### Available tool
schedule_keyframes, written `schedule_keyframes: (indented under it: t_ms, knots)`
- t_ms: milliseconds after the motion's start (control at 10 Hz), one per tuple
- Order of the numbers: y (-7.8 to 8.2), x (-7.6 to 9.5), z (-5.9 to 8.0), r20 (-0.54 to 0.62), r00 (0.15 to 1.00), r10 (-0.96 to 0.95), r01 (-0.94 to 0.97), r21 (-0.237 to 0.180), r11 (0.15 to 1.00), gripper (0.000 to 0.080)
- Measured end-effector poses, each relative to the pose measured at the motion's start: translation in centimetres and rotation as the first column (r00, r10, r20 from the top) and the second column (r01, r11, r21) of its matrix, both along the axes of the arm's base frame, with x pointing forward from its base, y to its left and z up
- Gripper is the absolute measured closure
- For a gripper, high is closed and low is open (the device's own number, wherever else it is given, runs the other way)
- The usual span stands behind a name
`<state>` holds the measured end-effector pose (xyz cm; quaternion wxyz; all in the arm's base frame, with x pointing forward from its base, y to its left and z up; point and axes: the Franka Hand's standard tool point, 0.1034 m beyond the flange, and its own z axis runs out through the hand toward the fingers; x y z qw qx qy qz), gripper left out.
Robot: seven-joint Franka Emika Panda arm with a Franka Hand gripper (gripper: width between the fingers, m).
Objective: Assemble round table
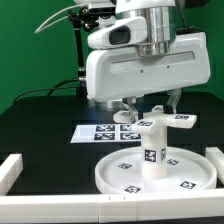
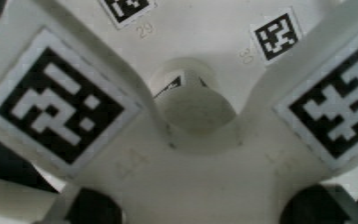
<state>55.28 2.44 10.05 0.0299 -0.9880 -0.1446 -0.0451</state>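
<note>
The large rimmed round disc (image 1: pixel 120 178) lies flat at the front of the table. The short thick cylinder leg (image 1: pixel 153 152) stands upright on its middle. The flat cross-shaped base (image 1: pixel 165 122) sits on top of the leg. My gripper (image 1: pixel 151 106) is closed on an arm of the base with its fingers (image 1: pixel 127 110) on either side. In the wrist view the base (image 2: pixel 69 100) fills the picture, the leg showing between its tagged arms. One arm runs between my dark fingertips (image 2: pixel 96 205); my gripper (image 2: pixel 211 210) is closed on it.
The marker board (image 1: pixel 100 131) lies flat behind the disc. White border blocks stand at the exterior view's left (image 1: pixel 10 172) and right (image 1: pixel 215 158) and along the front edge (image 1: pixel 60 210). A green backdrop and cables are behind the arm.
</note>
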Motion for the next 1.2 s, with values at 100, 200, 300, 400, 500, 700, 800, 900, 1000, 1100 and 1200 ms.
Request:
schedule_keyframes:
  t_ms: [100,200,300,400,500,700,800,900,1000,1100,1200]
  knots:
    - [0.0,0.0,0.0,-0.004,0.998,-0.056,0.056,0.004,0.998,0.0357]
    - [0.0,0.0,0.0,-0.007,0.996,-0.094,0.094,0.007,0.996,0.0357]
    - [0.0,0.0,0.0,-0.008,0.993,-0.117,0.117,0.008,0.993,0.0356]
    - [0.0,0.0,0.0,-0.009,0.993,-0.115,0.115,0.007,0.993,0.0356]
    - [0.0,0.0,0.1,-0.01,0.993,-0.115,0.115,0.008,0.993,0.0202]
    - [0.1,-0.1,2.0,-0.022,0.994,-0.111,0.112,0.017,0.994,0.0166]
    - [0.2,-0.3,3.4,-0.04,0.993,-0.11,0.111,0.026,0.994,0.0153]
    - [0.3,-0.1,4.7,-0.045,0.993,-0.108,0.11,0.033,0.993,0.0151]
    - [0.2,0.0,4.5,-0.037,0.993,-0.11,0.111,0.031,0.993,0.0151]
    - [0.2,-0.1,4.3,-0.041,0.993,-0.11,0.111,0.03,0.993,0.0151]
    - [0.2,-0.1,4.4,-0.039,0.993,-0.11,0.111,0.031,0.993,0.0151]
